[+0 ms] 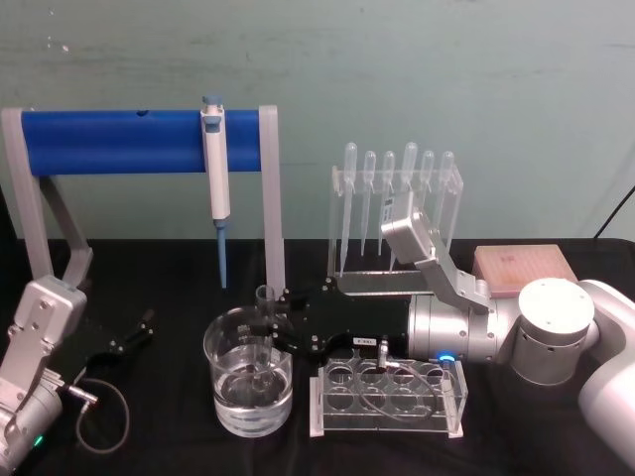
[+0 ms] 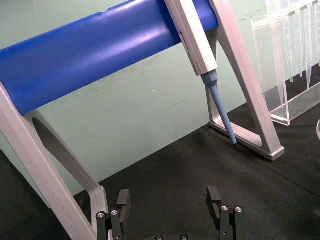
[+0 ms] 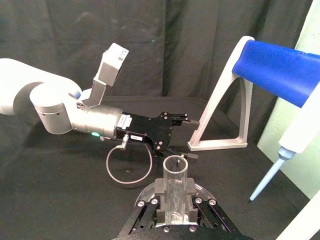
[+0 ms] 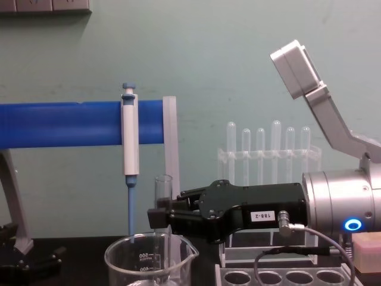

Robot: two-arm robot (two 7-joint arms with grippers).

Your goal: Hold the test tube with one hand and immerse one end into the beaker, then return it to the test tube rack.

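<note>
Chest view: the test tube (image 4: 163, 189) is clamped upright by the right gripper (image 4: 160, 218), dipped in the beaker (image 4: 126, 260). The test tube rack (image 1: 389, 424) is set just rightward. The left gripper (image 2: 168, 198) is parked, spread wide.

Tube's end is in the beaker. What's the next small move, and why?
Probably lift straight up: the right gripper is shut on the upright test tube, whose lower end dips into water in the beaker, so it must clear the rim before swinging to the rack. The left gripper idles at left.

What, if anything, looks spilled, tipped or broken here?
Nothing stands out. The right gripper holds the test tube upright, lower end inside the beaker; beaker and rack stand level, no spill visible. The left gripper sits open, far left.
</note>
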